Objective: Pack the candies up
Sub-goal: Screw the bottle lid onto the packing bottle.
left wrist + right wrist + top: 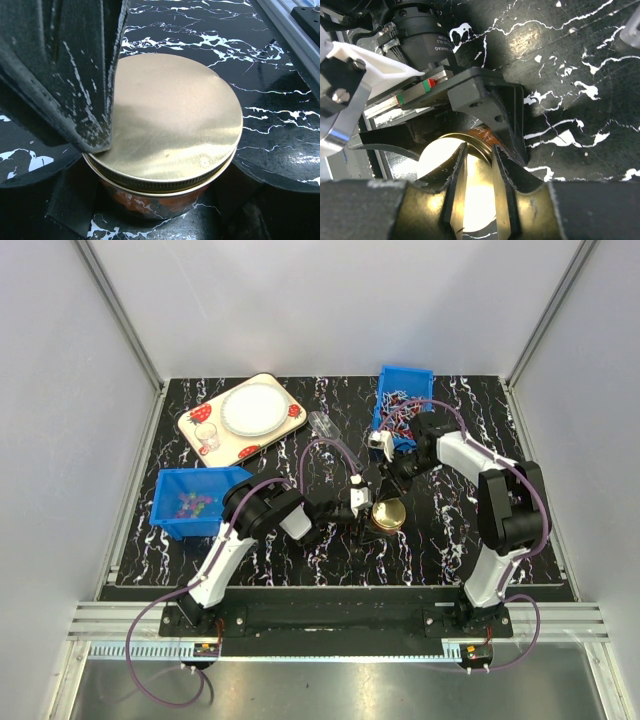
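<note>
The candies, tiny multicoloured beads, lie in a blue bin at the left. A glass jar with a gold lid stands mid-table; something orange-red shows through its glass. My left gripper is shut on the jar, one finger on each side. My right gripper reaches down from behind. Its jaws are nearly together, empty, with the tips on the lid. One of its fingers covers the lid's left part.
A second blue bin with longer wrapped sweets stands at the back right. A patterned tray with a white plate and a small glass sits at the back left. A clear item lies behind the jar.
</note>
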`<action>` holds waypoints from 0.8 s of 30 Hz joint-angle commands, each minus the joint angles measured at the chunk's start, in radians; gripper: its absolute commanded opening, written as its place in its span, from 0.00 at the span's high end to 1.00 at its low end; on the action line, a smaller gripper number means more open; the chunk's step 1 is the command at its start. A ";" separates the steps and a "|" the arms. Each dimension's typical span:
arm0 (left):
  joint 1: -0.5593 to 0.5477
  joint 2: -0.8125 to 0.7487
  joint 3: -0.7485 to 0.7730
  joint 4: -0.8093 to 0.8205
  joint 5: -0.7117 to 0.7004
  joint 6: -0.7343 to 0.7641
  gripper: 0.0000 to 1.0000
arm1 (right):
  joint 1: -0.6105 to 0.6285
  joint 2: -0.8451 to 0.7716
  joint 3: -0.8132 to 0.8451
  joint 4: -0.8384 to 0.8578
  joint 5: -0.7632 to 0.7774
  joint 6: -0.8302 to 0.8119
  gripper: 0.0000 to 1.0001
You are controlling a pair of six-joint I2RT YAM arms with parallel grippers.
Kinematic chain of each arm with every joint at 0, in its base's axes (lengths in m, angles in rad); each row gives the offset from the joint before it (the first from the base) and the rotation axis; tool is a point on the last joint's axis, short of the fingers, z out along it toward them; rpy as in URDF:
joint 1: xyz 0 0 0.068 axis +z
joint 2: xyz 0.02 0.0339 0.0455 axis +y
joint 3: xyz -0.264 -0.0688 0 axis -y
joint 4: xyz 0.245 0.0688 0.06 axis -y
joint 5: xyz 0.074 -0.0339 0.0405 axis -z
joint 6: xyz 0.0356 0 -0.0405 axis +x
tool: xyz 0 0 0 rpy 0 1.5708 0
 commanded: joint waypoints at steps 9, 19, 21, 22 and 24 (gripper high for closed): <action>0.010 0.025 0.012 0.026 -0.014 -0.014 0.34 | -0.092 -0.134 -0.091 -0.104 0.059 -0.070 0.74; 0.009 0.023 0.009 0.027 -0.014 -0.014 0.35 | -0.112 -0.218 -0.181 -0.154 0.063 -0.096 0.77; 0.009 0.023 0.009 0.027 -0.013 -0.014 0.35 | -0.112 -0.240 -0.198 -0.159 0.065 -0.096 0.77; 0.009 0.023 0.009 0.026 -0.013 -0.014 0.35 | -0.112 -0.244 -0.203 -0.162 0.062 -0.096 0.77; 0.010 0.023 0.009 0.026 -0.013 -0.014 0.35 | -0.112 -0.257 -0.214 -0.167 0.062 -0.096 0.77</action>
